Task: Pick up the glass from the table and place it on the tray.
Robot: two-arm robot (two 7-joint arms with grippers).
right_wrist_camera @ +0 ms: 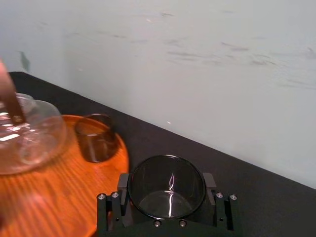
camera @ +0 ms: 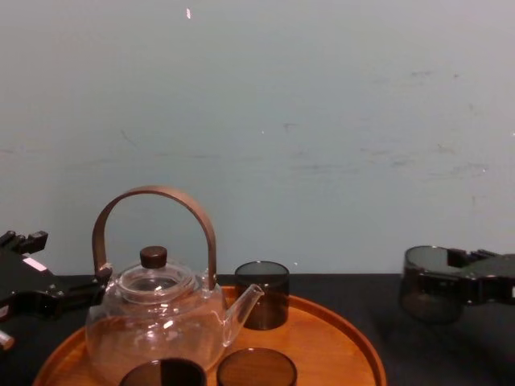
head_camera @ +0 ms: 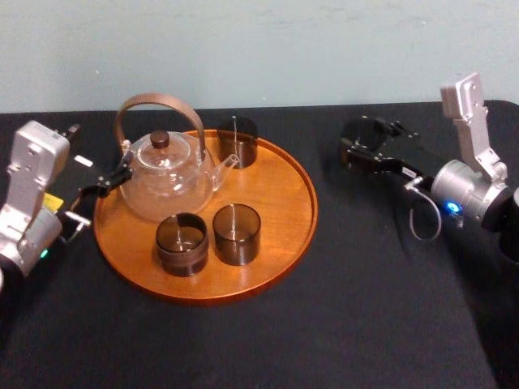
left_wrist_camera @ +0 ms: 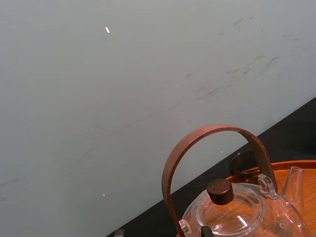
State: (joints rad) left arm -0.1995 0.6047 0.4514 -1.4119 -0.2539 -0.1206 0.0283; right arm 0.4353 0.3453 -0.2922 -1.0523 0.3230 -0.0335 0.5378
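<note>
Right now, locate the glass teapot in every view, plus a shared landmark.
Head view: teapot rear left on the tray, by the left gripper.
Chest view: teapot low left, on the tray.
Left wrist view: teapot close, handle arching over lid.
Right wrist view: teapot beyond the glass in the right gripper.
Shared landmark: dark glass by its spout.

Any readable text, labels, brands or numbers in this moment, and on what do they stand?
None can be read.
On the left arm, a yellow sticker: too small to read.
By the left gripper, a white tag: nothing legible.
The glass in the right gripper, tray, teapot: no markings seen.
</note>
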